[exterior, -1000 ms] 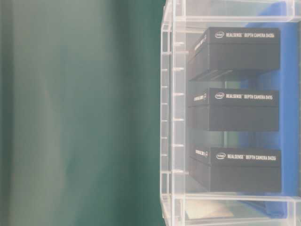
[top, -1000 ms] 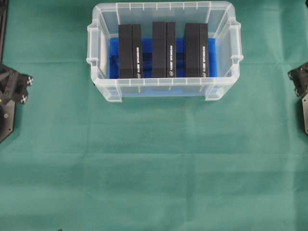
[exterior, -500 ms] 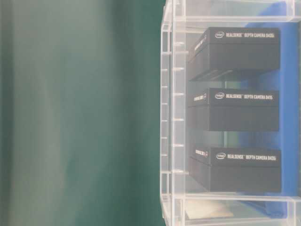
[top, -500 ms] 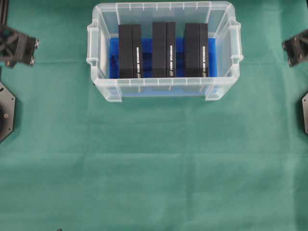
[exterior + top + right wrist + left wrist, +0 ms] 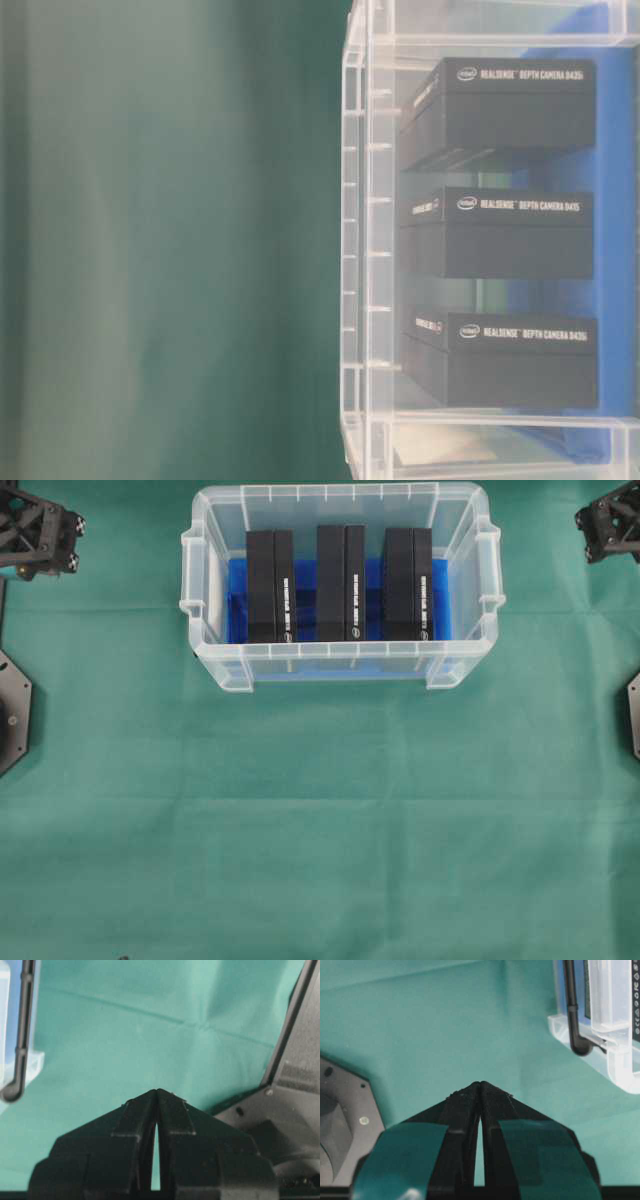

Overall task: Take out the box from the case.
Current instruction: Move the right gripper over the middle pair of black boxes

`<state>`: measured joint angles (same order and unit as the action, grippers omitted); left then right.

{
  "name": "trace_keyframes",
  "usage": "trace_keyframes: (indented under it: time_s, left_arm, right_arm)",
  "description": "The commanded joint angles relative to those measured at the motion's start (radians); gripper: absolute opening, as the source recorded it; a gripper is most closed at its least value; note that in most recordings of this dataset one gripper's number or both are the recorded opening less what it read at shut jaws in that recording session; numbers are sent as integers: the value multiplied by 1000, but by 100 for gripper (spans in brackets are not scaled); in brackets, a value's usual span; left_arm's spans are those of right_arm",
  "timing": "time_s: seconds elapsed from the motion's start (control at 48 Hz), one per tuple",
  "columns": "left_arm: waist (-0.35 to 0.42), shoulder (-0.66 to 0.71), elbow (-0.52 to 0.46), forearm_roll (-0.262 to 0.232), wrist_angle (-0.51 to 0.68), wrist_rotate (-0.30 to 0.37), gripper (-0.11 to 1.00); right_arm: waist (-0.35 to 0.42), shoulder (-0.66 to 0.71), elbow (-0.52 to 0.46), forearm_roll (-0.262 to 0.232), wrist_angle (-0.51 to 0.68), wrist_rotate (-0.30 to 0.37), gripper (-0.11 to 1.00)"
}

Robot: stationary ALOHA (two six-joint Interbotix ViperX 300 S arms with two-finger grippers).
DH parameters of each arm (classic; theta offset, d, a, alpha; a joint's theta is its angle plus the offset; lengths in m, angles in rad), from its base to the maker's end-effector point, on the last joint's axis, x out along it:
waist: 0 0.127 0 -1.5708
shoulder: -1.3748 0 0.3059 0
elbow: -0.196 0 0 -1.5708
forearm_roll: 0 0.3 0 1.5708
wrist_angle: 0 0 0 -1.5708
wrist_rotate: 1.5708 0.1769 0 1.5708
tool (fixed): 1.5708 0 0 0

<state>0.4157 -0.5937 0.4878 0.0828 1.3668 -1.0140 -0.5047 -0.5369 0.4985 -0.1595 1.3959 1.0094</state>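
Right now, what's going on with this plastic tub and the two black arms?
Nothing is being handled yet. Three black boxes stand side by side in the clear case on the green cloth. The left gripper and right gripper hover over bare cloth on either side of the case, fingers shut and empty.
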Motion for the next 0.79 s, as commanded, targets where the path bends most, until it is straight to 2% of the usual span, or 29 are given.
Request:
trace_keyframes:
  time_s: [0.0, 0.312, 0.396, 0.479, 0.562, 0.688, 0.729, 0.771]
  left_arm:
    - [6, -3, -25, 3, -5, 3, 1]
    - [6, -6, -18, -12, -12, 9, 2]
    - [6, -9, -15, -12, -20, 9, 8]
    - [6, -15, -12, -14, -28, 9, 24]
    - [6, -21, -9, -14, -28, 3, 47]
    - [6, -21, -9, -17, -29, -5, 84]
    - [6, -21, -9, -17, -29, -8, 93]
    - [6, -21, -9, -17, -37, -8, 96]
  right_arm:
    - [-9, 0, -21, -6, -17, -6, 2]
    - [-9, -2, -5, -5, -21, -12, 2]
    - [-9, -6, -3, -5, -25, -12, 2]
    - [-8, -12, 2, -6, -37, -6, 3]
    - [-9, -17, 8, -11, -55, 0, 19]
    - [-9, -14, 12, -34, -64, 25, 58]
    - [-9, -12, 12, -44, -67, 31, 72]
    - [-9, -12, 15, -54, -74, 35, 82]
